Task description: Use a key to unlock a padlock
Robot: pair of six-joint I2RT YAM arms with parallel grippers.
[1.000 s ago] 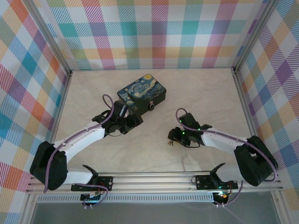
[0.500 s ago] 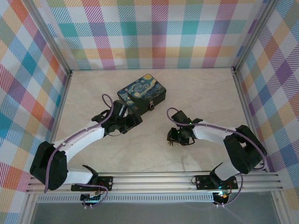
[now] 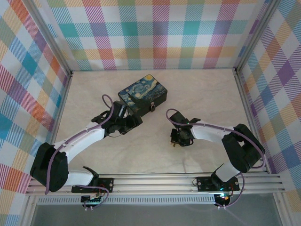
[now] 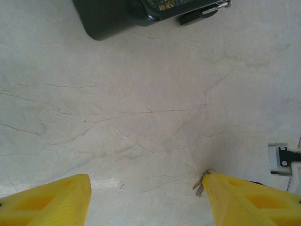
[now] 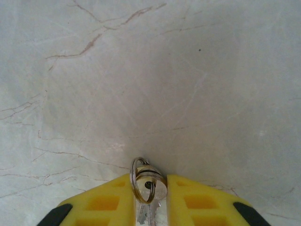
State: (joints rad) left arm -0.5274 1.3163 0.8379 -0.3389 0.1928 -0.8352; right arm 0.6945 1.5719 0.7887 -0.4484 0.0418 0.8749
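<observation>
The padlock (image 3: pixel 153 108) is a tiny dark block hanging on the near side of the black box with a blue-and-yellow painted lid (image 3: pixel 142 94). In the left wrist view the padlock (image 4: pixel 193 18) sits at the top edge under the box (image 4: pixel 108 19). My left gripper (image 3: pixel 136 122) hovers just left of the box's near corner, its yellow jaws wide apart over bare table (image 4: pixel 146 183). My right gripper (image 3: pixel 175 141) is down on the table in the middle. The silvery key (image 5: pixel 155 192) with its split ring (image 5: pixel 141 181) is pinched between the right gripper's (image 5: pixel 149 182) yellow fingers.
Checked walls close the table on the left, back and right. An aluminium rail (image 3: pixel 155 181) runs along the near edge by the arm bases. Pale marbled tabletop (image 3: pixel 202 99) lies open between the box and the right wall.
My right gripper has come down onto the key and its jaws have closed round it. The left arm has stayed where it was.
</observation>
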